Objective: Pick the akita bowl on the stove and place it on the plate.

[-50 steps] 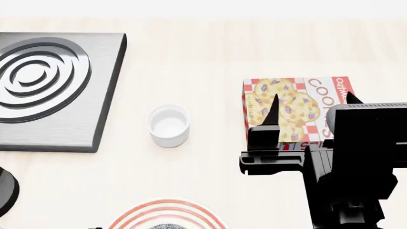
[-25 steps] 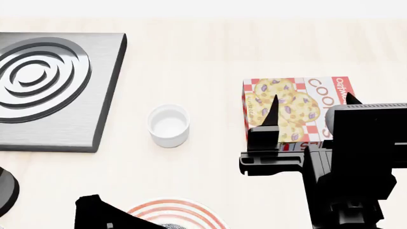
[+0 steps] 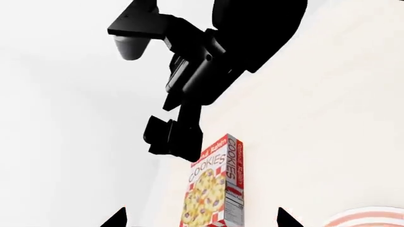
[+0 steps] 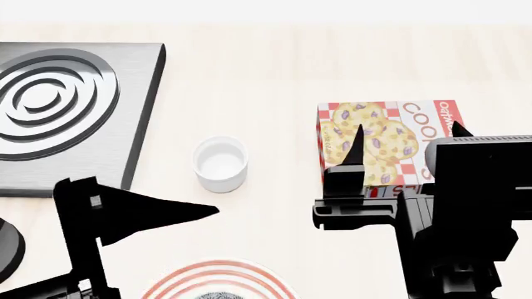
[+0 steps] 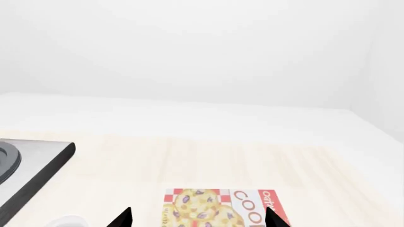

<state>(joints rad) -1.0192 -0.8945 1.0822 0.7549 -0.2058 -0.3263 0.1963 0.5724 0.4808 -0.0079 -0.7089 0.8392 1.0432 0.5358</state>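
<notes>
The stove lies at the far left, its ring burner bare. At the near edge lies the red-ringed plate. On it shows only a speckled sliver of the akita bowl, the remainder cut off by the frame. My left gripper hovers above and left of the plate, fingers pointing right. In the left wrist view the left gripper is open and empty. My right gripper is open over the cookie box, and the right wrist view shows the right gripper empty.
A small plain white cup stands between the stove and the cookie box. A black knob sits at the left edge. The right arm looms over the box. The stove corner shows in the right wrist view.
My left arm has risen from the bottom edge into the head view, up and away from the plate. The bowl stays on the plate. The right arm has not moved.
</notes>
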